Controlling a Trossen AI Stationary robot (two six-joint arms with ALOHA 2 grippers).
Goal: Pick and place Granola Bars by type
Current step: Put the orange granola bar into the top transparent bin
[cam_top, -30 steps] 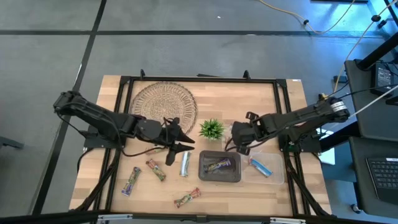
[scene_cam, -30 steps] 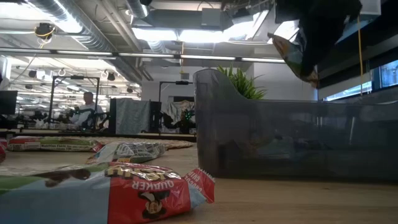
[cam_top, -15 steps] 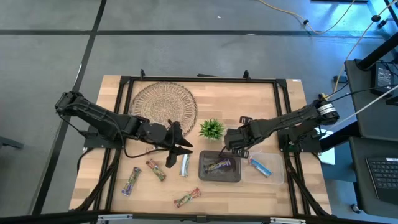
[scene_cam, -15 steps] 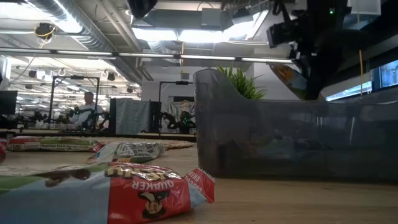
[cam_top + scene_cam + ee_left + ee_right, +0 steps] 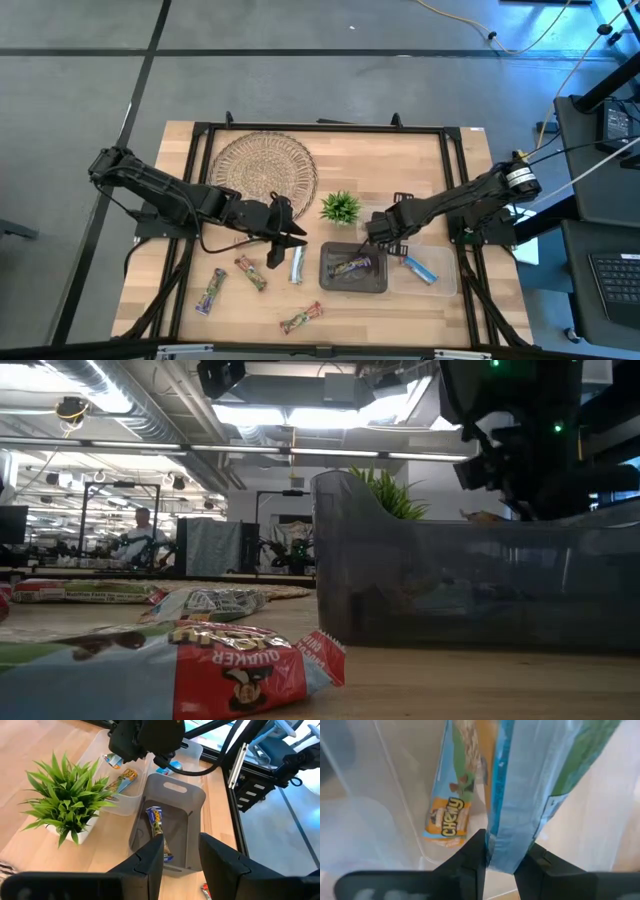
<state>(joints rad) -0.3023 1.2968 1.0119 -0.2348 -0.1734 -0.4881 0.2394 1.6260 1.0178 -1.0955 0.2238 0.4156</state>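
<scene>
While the right gripper (image 5: 378, 228) hangs low right of centre in the high view, over the near end of the clear plastic bin (image 5: 440, 280), its fingers (image 5: 470, 857) pinch the edge of a blue-wrapped granola bar (image 5: 520, 805). Beneath it, in the right wrist view, a yellow-and-blue bar marked "Chewy" (image 5: 451, 815) already lies on the bin floor.

My reading is that the step is dropping this bar into the clear bin. To do it well, the gripper should be fully over the bin's inside, not over the shared wall with the dark grey plastic bin (image 5: 352, 287), which holds one bar with a dark wrapper (image 5: 352, 267). Lower until the bar's free end nears the floor, then release, so the slick wrapper does not bounce out.

Left of centre, the left gripper (image 5: 292, 238) hovers with fingers narrowly parted and empty, high above a silver-wrapped bar (image 5: 297, 264). Three more bars (image 5: 250, 273) lie loose on the wooden table (image 5: 440, 160) at lower left. The small green plant (image 5: 341, 208) stands close by.
</scene>
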